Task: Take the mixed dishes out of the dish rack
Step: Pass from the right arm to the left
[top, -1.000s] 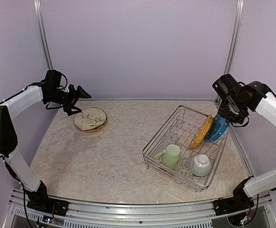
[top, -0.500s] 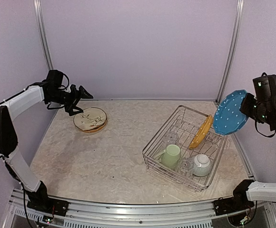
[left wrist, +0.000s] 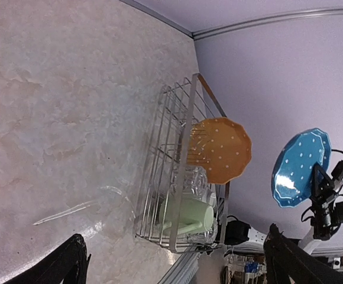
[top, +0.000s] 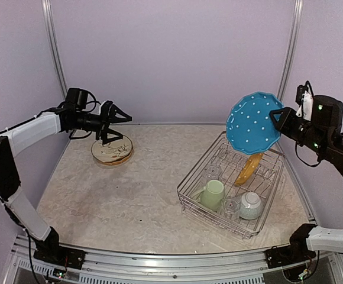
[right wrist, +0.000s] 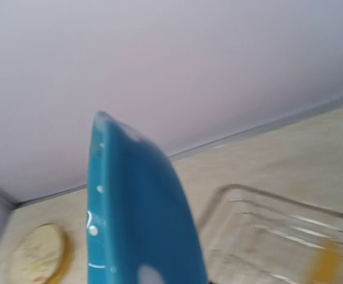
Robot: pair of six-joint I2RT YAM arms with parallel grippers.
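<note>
From above, the left claw (top: 123,126) is wide open with nothing in it. It hangs high above the surface, near the cream plate (top: 112,150), which lies flat on the surface (top: 130,195) at the far left. The right claw (top: 277,118) pinches the right edge of the blue plate (top: 252,123) and holds it up in the air, above the far end of the rack (top: 200,163). The plate's dotted face looks toward the camera. The rack sits on the right side of the surface. Inside it, a yellow plate (top: 249,167) stands on its edge in the far part. A mug (top: 214,194) lies near the front (handle pointing left), a bowl (top: 251,205) sits to its right, and a glass (top: 212,173) is just behind the mug.

The left wrist view is turned sideways. Its two dark fingers (left wrist: 71,266) sit far apart in the bottom corners. Between them are the rack, the yellow plate and the mug. The blue plate is off to the right, clear of the rack, pinched by the right claw.

In the right wrist view, the blue plate is very close and seen edge-on, filling the middle. The cream plate is small at the lower left. The rack is a blur at the lower right.
</note>
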